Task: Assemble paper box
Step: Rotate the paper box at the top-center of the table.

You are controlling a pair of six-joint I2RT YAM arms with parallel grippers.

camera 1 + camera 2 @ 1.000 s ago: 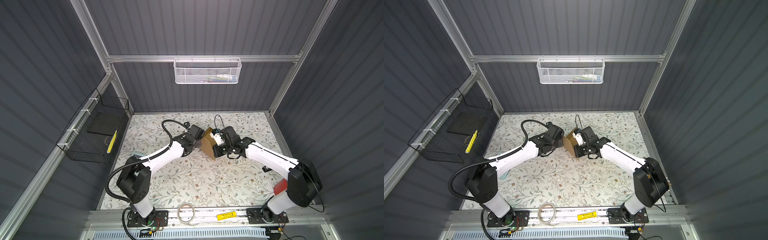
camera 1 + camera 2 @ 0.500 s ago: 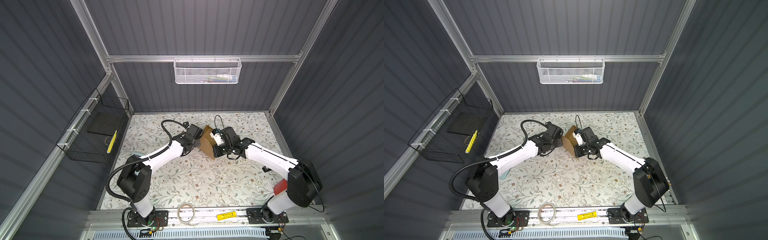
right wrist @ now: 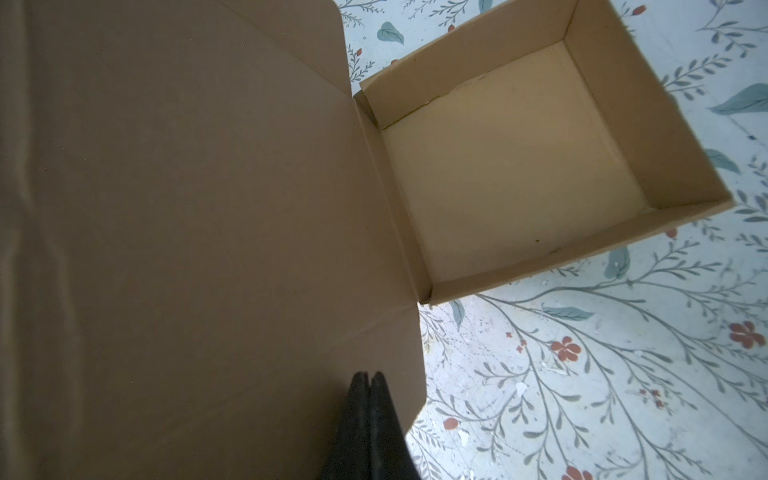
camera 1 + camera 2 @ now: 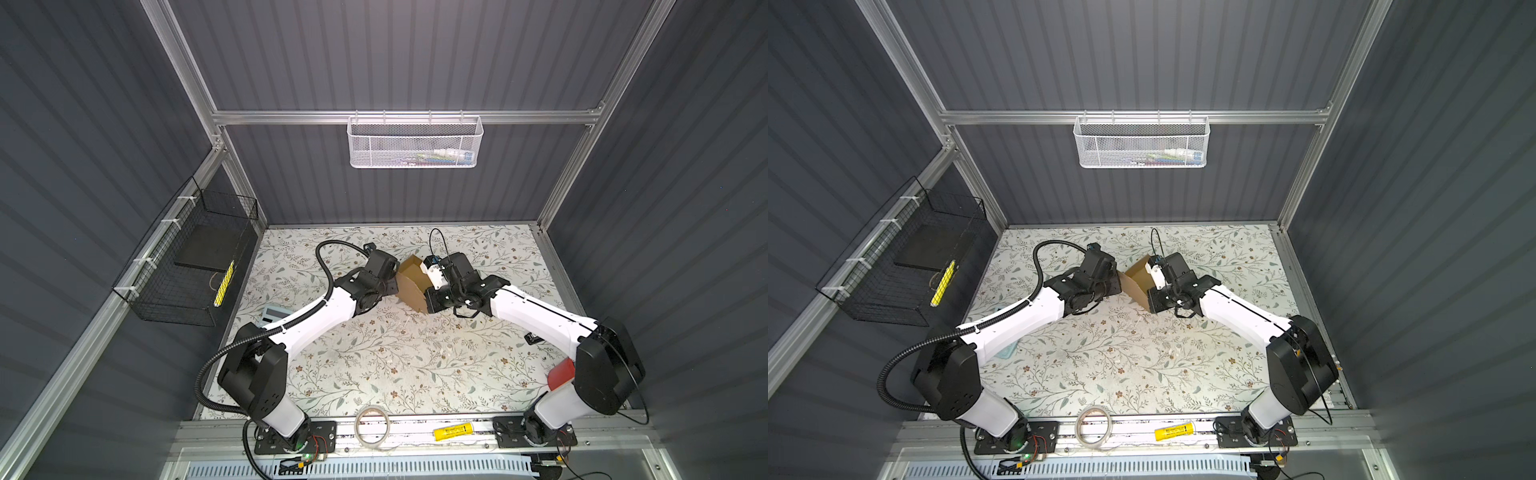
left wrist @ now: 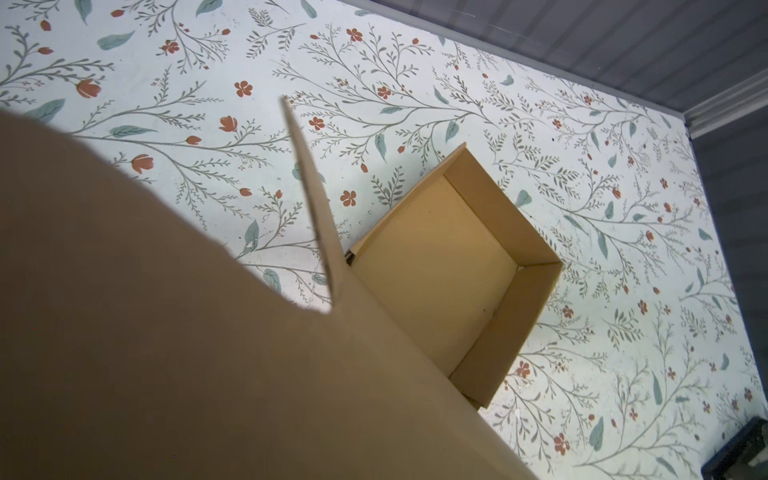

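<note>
The paper box [image 4: 411, 282] is brown cardboard and stands mid-table toward the back in both top views, its lid raised between my two arms. Its tray [image 3: 519, 166] has all walls folded up and is empty. My right gripper [image 3: 368, 376] is shut, with its black fingertips together against the lid's inner face [image 3: 187, 208]. My left gripper [image 4: 392, 282] is at the lid's outer side. In the left wrist view the lid [image 5: 166, 332] hides the fingers. One side flap [image 5: 316, 199] stands up beside the tray [image 5: 449, 270].
A tape roll [image 4: 372, 421] and a yellow tube [image 4: 454, 432] lie on the front rail. A red object [image 4: 561, 372] sits by the right arm's base and a grey device [image 4: 272, 316] under the left arm. A black wire basket [image 4: 195, 257] hangs on the left wall.
The raised lid and both grippers have shifted slightly to the left. The tray has stayed where it was.
</note>
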